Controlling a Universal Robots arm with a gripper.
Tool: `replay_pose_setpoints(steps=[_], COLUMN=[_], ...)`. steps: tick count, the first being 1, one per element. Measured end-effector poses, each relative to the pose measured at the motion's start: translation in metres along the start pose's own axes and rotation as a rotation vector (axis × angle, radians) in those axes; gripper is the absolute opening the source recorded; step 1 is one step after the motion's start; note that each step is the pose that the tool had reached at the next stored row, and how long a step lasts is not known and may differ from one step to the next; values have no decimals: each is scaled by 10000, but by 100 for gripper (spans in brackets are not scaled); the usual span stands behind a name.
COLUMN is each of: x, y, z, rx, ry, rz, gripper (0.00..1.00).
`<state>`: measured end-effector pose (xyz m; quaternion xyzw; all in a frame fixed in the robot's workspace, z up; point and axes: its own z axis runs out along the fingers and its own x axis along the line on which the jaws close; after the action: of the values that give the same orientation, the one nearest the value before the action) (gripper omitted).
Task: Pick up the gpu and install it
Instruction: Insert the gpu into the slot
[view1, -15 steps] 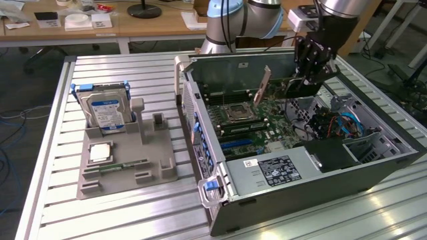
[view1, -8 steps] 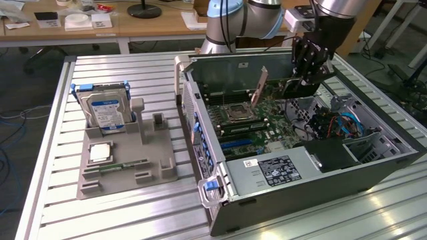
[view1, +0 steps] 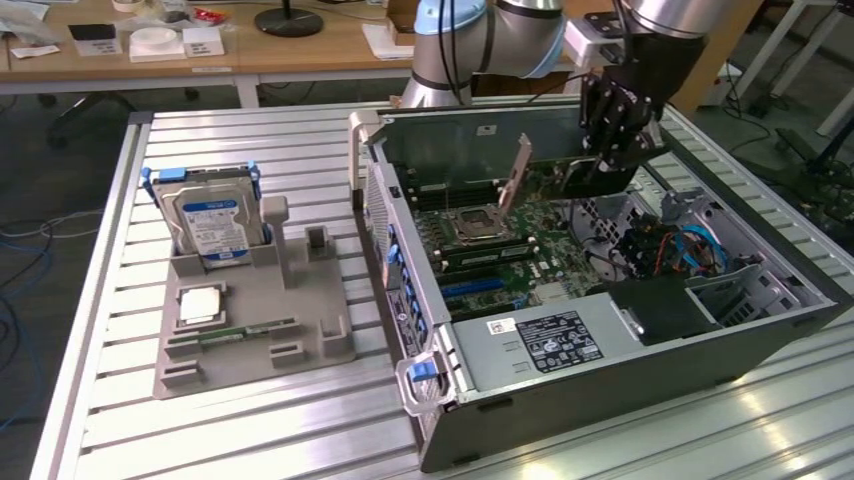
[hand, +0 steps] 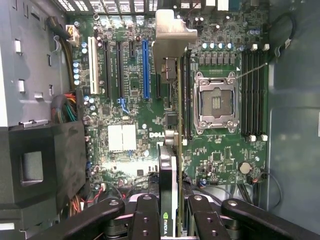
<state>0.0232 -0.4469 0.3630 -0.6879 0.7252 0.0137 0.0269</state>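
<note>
clearly, one hand (hand: 169, 207) grips one gpu (hand: 168, 167) over one motherboard (hand: 220, 150).

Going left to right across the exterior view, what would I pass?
The hard drive → blue latch on the case → gpu, gripped by the hand → blue cables.

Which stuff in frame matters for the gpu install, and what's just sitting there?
In the job:
- gpu, gripped in the tool
- open computer case
- motherboard below the card

Lying about:
- hard drive
- memory stick
- silver square chip
- grey holder carrying those three, beside the case
</note>
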Motion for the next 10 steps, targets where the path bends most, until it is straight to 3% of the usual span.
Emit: replay_pose_setpoints(steps=[10], x=[6], y=[40], z=[66], rx=[0], ry=[1], rz=[-1], gripper=[27])
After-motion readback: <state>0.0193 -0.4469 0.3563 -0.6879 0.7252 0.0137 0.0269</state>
